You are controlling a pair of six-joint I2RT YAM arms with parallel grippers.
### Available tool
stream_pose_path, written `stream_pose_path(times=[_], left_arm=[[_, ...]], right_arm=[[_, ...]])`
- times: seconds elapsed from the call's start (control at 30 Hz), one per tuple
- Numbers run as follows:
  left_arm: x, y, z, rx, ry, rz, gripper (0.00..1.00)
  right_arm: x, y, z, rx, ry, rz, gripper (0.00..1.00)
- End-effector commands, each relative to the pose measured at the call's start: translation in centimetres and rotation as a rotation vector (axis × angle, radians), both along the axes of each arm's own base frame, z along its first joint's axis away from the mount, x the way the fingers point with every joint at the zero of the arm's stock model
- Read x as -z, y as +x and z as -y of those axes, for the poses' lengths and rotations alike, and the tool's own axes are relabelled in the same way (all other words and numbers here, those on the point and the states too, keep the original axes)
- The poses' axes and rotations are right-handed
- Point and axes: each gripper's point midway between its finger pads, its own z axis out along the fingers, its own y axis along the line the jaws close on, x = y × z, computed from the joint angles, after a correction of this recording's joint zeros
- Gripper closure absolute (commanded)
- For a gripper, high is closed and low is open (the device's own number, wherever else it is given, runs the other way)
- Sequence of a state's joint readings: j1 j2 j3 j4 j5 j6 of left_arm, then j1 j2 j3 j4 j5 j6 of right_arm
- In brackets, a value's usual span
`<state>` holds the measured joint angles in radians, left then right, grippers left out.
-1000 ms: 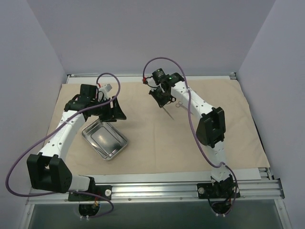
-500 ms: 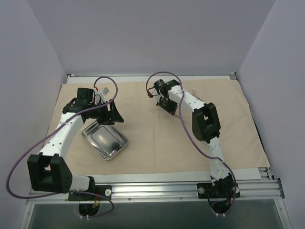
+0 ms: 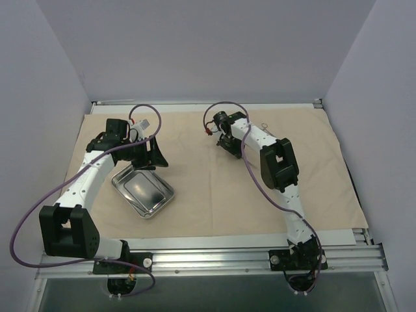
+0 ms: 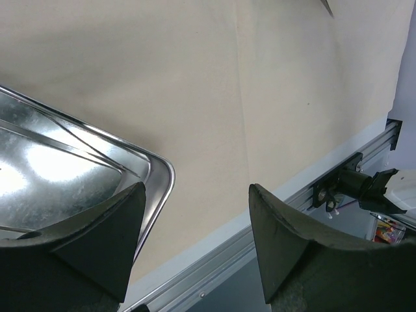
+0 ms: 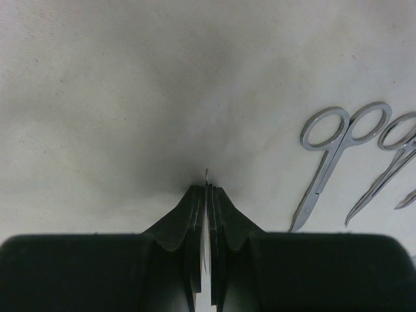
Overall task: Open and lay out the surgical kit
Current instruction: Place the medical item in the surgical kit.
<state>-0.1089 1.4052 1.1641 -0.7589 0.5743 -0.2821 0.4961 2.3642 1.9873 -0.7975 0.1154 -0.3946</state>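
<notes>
At the far middle of the worktop, pinching a thin metal instrument in the right gripper, with the jaws closed tightly on it and only its fine tip showing past the fingers. Pointing this tip down at the beige cloth wrap, very near its surface; touching it or not, impossible to tell. Covering almost the whole worktop with this wrap, spread out flat. Near the same gripper, showing a pair of scissors and one more instrument with ring handles, lying on the wrap side by side, both apart from the fingers. Toward the left side of the worktop, hovering with the left gripper well above the far corner of the shiny steel tray, with the jaws standing wide apart and gripping nothing. Showing the tray flat on the wrap, turned at an angle to the worktop edges and well apart from the instruments.
</notes>
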Motion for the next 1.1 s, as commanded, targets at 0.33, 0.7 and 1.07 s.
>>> stream_pose_path(times=[0.33, 0.7, 1.07], left_arm=[[-0.6, 1.7, -0.2, -0.002, -0.031, 0.018, 0.27], [1.0, 1.7, -1.3, -0.053, -0.061, -0.066, 0.26], [5.0, 0.2, -3.3, -0.196, 0.012, -0.273, 0.27]], right_arm=[[0.4, 0.4, 0.2, 0.014, 0.019, -0.016, 0.91], [0.1, -0.3, -0.2, 0.025, 0.038, -0.011, 0.72], [-10.1, 1.2, -4.6, 0.141, 0.262, 0.21, 0.49]])
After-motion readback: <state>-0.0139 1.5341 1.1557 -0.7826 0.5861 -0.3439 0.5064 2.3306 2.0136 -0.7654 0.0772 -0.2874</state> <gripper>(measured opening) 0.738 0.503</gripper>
